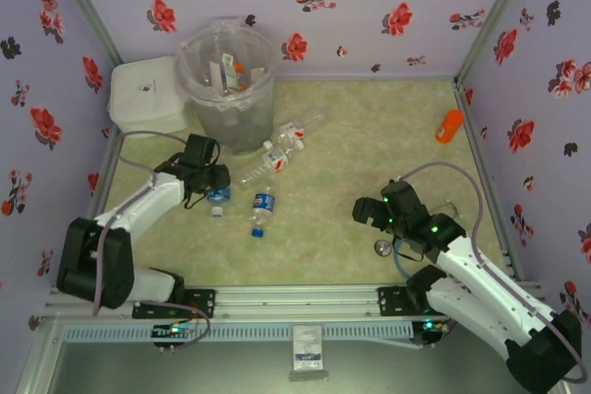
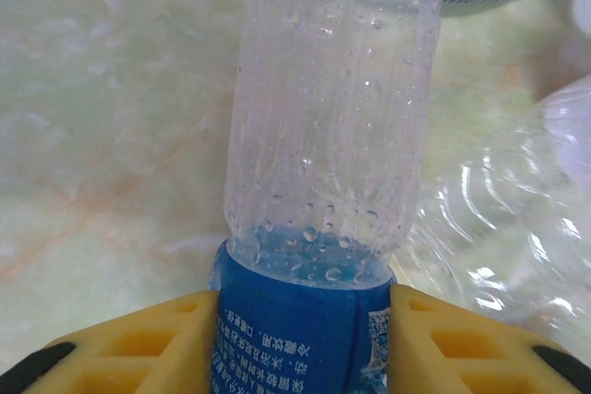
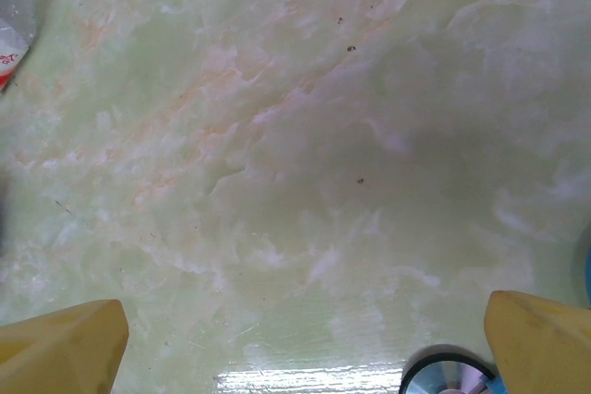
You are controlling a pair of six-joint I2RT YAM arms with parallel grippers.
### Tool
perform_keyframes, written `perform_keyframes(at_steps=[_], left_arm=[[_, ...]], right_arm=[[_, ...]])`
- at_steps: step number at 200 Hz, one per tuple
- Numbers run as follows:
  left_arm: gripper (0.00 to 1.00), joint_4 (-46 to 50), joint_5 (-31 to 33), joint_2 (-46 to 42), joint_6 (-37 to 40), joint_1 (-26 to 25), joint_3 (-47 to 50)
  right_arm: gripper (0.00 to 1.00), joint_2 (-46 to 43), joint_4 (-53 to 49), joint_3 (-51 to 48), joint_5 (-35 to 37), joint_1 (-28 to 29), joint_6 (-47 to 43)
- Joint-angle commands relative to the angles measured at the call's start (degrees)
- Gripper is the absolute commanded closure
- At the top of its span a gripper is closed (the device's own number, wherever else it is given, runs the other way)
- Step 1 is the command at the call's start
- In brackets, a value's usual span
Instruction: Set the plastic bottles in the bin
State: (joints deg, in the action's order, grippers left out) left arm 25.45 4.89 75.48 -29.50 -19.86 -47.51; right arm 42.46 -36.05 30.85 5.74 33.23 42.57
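**Jaws.** The left gripper (image 2: 300, 357) is narrowed onto a small clear plastic bottle with a blue label (image 2: 328, 136), with one yellow finger (image 2: 138, 343) pressed to each side of the label. The right gripper (image 3: 295, 348) is spread wide and holds nothing, above bare pale green marbled table (image 3: 305, 154).

**Label.** The gripped bottle's label is blue with columns of white Chinese characters, too small to read surely. A small square code patch sits at its right edge. Droplets cling inside the clear wall above the label.

**Arms.** The left arm reaches forward and rightward from its base at the near left edge, wrist turned down. The bottle's white cap points toward the near edge. The right arm rises from the near right corner and slants leftward, its gripper low beside a small round metallic disc (image 1: 381, 247).

**Near to far.**
- Just right of the gripped bottle, and apart from it, lies a second clear bottle with a blue label (image 1: 262, 212); its lettering cannot be read.
- Farther back, two clear bottles with red-and-white labels (image 1: 275, 161) lie aslant near the foot of the tall round translucent grey bin (image 1: 222, 122).
- The bin is lined with a clear bag and already holds several bottles.
- A white square lidded box (image 1: 148, 94) stands just left of the bin.
- A solid orange bottle-shaped object (image 1: 450, 125) lies at far right.
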Motion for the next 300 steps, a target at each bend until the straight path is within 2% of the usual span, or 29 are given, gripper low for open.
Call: perform_keyframes(at_steps=[1,38,67,100,124,164,184,227,266,300], left_arm=[[0.59,7.4,0.6,-6.7,0.2,0.1,-2.9],[0.61,15.4,0.4,-16.6,1.2,0.1,-9.1],[0.64,21.7,-4.2,-16.9,2.6,-0.2,-21.9],[0.66,22.9,-4.1,-16.2,3.6,-0.3,-34.7],[0.67,22.9,-3.4,-9.1,6.6,-0.1,-48.0],[0.72,25.2,-2.6,10.2,9.2,2.4,-71.6],[0.73,26.6,-2.5,18.3,8.6,3.5,-80.4],[0.76,24.9,-0.3,28.4,7.5,5.5,-86.7],[0.76,33.1,4.6,38.4,13.0,5.5,-96.3],[0.75,36.8,4.4,42.6,15.8,5.6,-96.4]], right_arm=[[0.00,0.3,1.6,-0.7,-0.2,-0.4,0.7],[0.00,0.5,2.7,-1.0,-0.3,-0.4,1.0],[0.00,0.7,2.1,-0.8,-0.3,-0.4,0.9],[0.00,-0.5,2.4,-1.7,-0.1,-0.4,2.1],[0.01,-0.8,1.9,-1.0,-0.2,-0.4,1.8],[0.00,-2.7,-1.3,0.2,0.4,-0.4,1.1],[0.00,-4.9,-3.1,0.1,0.9,-0.4,1.3],[0.00,-8.6,-7.8,1.1,1.7,-0.4,0.9],[0.00,-10.5,-10.7,2.3,3.1,-0.4,0.0],[0.00,-9.8,-9.3,2.0,2.4,-0.4,0.4]])
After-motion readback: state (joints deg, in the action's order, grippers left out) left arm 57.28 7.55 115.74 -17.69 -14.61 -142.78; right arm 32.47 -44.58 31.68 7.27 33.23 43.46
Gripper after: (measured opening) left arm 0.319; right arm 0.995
